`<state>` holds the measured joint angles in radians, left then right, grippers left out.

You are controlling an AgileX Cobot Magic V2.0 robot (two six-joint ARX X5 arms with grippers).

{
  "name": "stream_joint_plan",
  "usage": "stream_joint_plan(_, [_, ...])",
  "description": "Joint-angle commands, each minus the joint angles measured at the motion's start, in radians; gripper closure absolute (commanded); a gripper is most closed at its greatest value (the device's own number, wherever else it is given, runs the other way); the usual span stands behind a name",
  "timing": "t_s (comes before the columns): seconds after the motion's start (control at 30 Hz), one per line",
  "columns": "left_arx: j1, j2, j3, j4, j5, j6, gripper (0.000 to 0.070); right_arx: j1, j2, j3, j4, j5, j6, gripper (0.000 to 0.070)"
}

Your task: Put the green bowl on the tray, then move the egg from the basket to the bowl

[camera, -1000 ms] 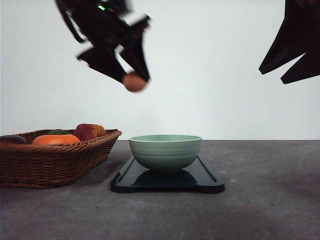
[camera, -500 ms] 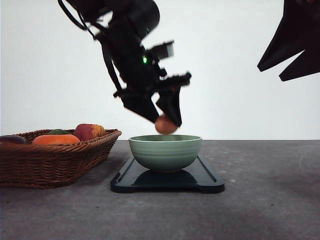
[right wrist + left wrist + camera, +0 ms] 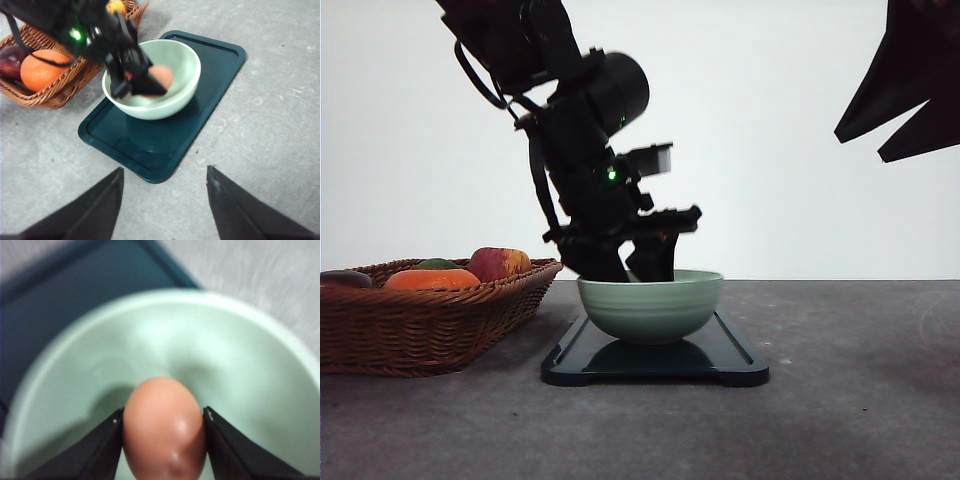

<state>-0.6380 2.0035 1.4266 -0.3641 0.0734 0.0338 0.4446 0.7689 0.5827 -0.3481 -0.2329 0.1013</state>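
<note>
The pale green bowl (image 3: 650, 305) stands on the black tray (image 3: 725, 362) at the table's middle. My left gripper (image 3: 638, 266) reaches down into the bowl from the left, its tips below the rim. It is shut on the brown egg (image 3: 165, 427), which hangs just above the bowl's (image 3: 225, 355) inner floor. From the right wrist view I see the egg (image 3: 161, 76) between the left gripper's fingers (image 3: 135, 82) inside the bowl (image 3: 172, 102). My right gripper (image 3: 164, 172) hovers open high above the table to the right of the tray, and appears as a dark shape (image 3: 910, 80) at the upper right.
The brown wicker basket (image 3: 420, 325) sits left of the tray, close to it, holding an orange (image 3: 432, 279), a reddish apple (image 3: 498, 263) and a dark fruit (image 3: 342, 279). Bare grey tabletop (image 3: 850, 380) lies right of and in front of the tray.
My left gripper has carried the egg rightward and down, from high above the basket's edge into the bowl. The right arm has stayed put.
</note>
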Motion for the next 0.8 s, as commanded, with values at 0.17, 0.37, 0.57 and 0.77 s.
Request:
stream_joint_plan(0.17, [-0.012, 0.023, 0.028, -0.006, -0.003, -0.001, 0.032, 0.006, 0.007, 0.013, 0.011, 0.001, 0.004, 0.0372])
stream_joint_plan(0.37, [-0.012, -0.008, 0.074, -0.023, -0.003, 0.0, 0.0211, 0.006, 0.007, 0.013, 0.011, 0.001, 0.004, 0.0372])
stream_joint_plan(0.57, [-0.009, -0.107, 0.145, -0.138, -0.001, -0.001, 0.0213, 0.006, 0.007, 0.013, 0.011, 0.001, 0.004, 0.0372])
stream_joint_plan(0.77, [0.02, -0.253, 0.136, -0.212, 0.066, -0.059, 0.0222, 0.006, 0.007, 0.013, 0.013, 0.001, -0.002, 0.0371])
